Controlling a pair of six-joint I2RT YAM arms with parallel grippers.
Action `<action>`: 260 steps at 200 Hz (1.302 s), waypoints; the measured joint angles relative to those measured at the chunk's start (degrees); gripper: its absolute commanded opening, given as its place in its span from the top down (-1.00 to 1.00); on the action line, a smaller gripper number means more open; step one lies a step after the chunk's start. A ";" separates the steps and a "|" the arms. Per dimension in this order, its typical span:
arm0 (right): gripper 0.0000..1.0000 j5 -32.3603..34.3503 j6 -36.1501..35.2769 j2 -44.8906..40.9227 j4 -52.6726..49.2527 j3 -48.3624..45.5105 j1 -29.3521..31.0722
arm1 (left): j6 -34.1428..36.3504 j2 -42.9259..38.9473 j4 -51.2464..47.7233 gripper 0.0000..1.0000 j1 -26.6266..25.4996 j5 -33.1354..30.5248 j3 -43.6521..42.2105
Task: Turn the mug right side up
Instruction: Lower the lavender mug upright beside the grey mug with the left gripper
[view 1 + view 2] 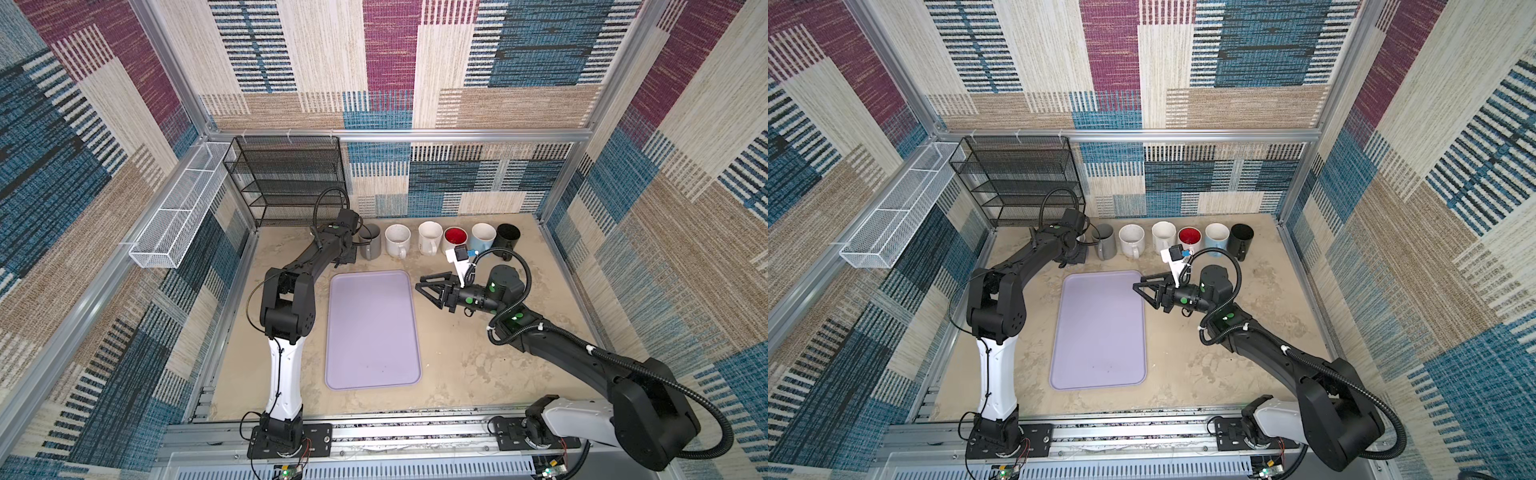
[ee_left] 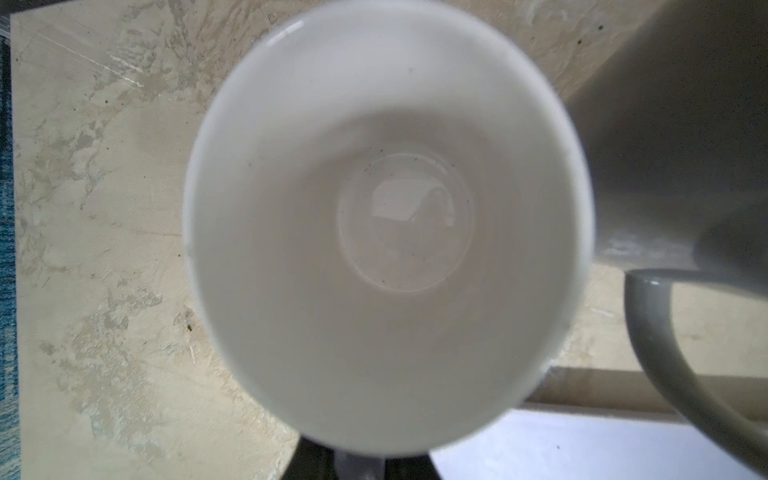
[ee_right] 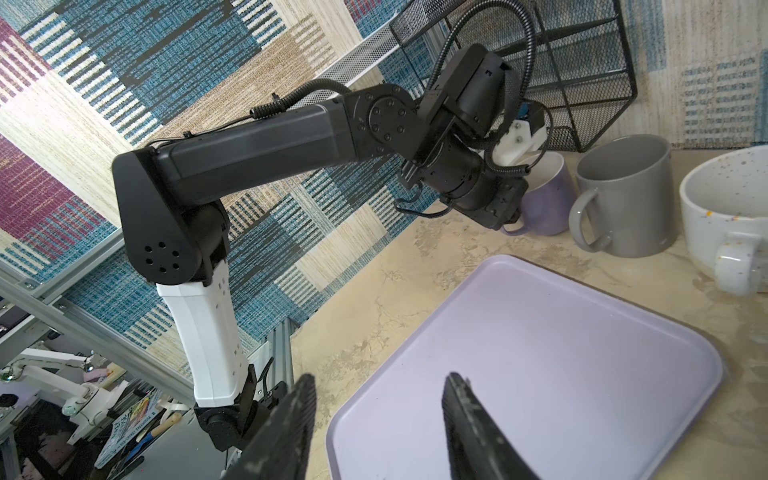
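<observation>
At centre left of both top views, the left arm's black wrist (image 1: 343,232) is hiding the lilac ceramic mug (image 3: 547,195) almost wholly. In the left wrist view its rim is blurring, the left gripper (image 2: 361,467) is showing only as a dark sliver, and the edge is cutting off the grey ceramic mug (image 2: 681,166). The right wrist view is cropping the speckled white mug (image 3: 731,216).

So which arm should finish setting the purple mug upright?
Left: the left gripper is shut on the purple mug, upright beside the gray mug. The right gripper hangs open by the tray.
</observation>
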 measured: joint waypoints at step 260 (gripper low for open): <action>-0.05 0.39 0.20 -0.98 -0.28 -1.01 0.00 | 1.03 5.25 -2.25 0.99 0.00 -2.62 5.66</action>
